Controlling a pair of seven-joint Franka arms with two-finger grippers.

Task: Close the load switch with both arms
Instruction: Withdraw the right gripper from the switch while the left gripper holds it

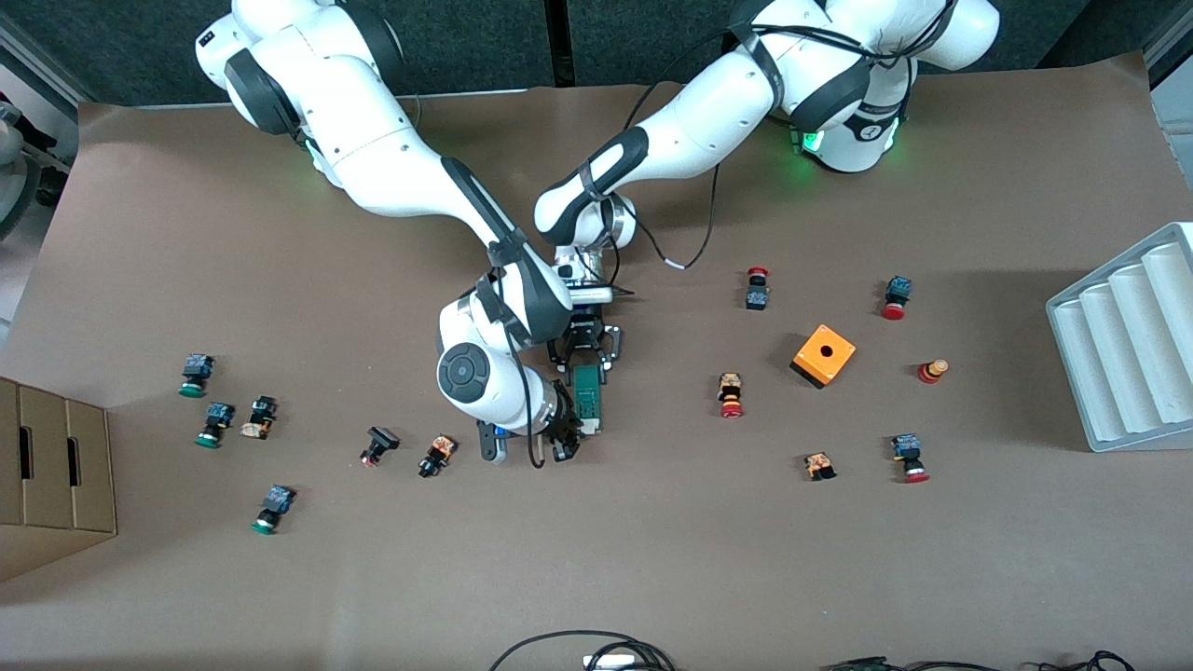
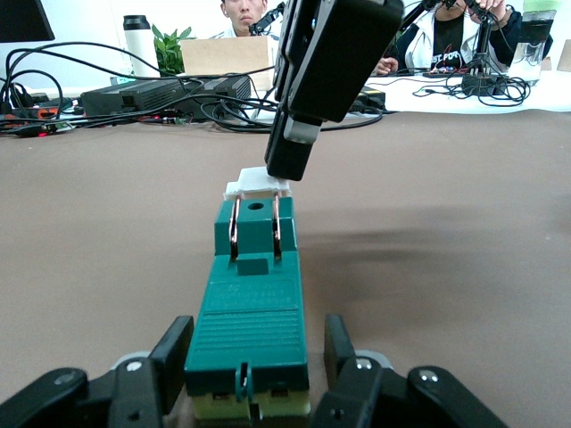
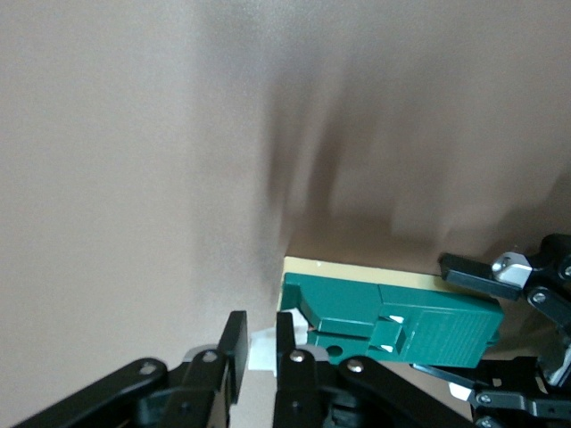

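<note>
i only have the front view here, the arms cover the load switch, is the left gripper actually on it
Observer: Around it, but not closed on it. In the left wrist view the left gripper has its fingers open on both sides of the green load switch.
Operator: and the right one
Observer: The right gripper is shut on the white tab, which sticks out from one end of the switch body.
Operator: which end is that
Observer: The end away from the left gripper; the left wrist view shows the white tab there with the right gripper's fingers coming down onto it.
</note>
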